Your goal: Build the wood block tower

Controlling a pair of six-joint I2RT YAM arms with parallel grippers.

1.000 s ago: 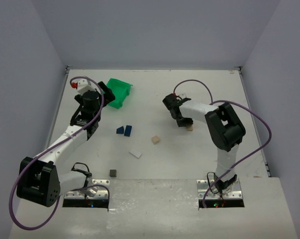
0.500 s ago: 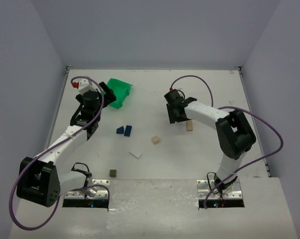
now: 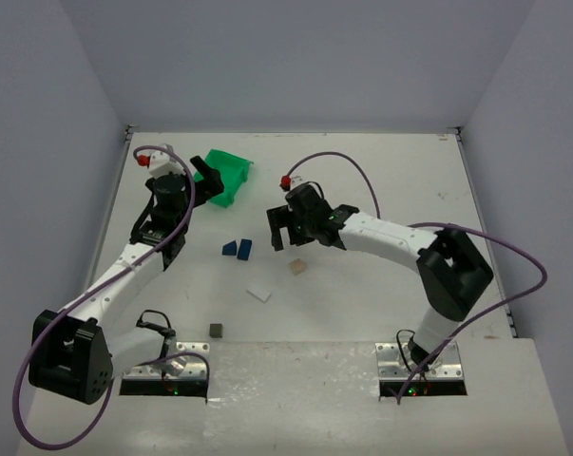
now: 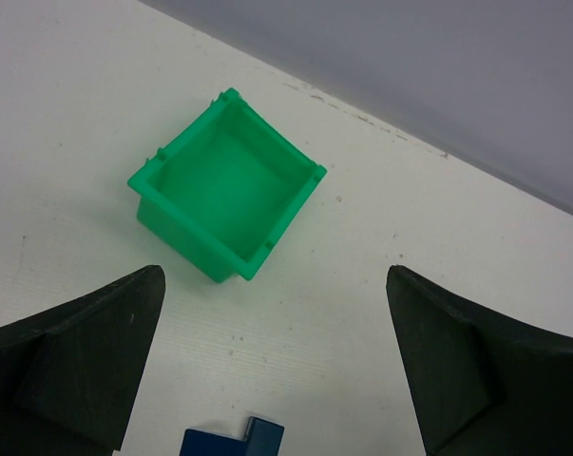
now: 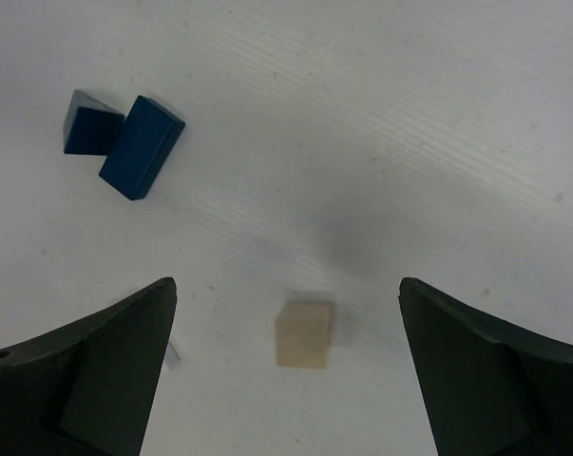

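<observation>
Hanging above the middle of the table (image 3: 381,171), the right gripper (image 5: 286,285) has its two fingers spread wide and nothing is between them. The tan cube (image 5: 303,333) lies just beside it, toward the near edge, and no finger touches it. No block stands on another one; all pieces of the wood block tower lie loose and single on the surface. The blue wedge (image 5: 91,123) and the blue block (image 5: 142,145) lie side by side, touching each other, a little to the left of the middle. The white slab (image 3: 258,294) lies between these blue pieces and the near edge, apart from both. The dark cube (image 3: 215,330) sits close to the near edge, toward the left arm's base. The left gripper (image 4: 275,275) is over the far left part of the table, its fingers also spread wide and holding nothing. The green bin (image 4: 186,237) stands near the far left corner, just beyond this gripper, and its inside shows no block
</observation>
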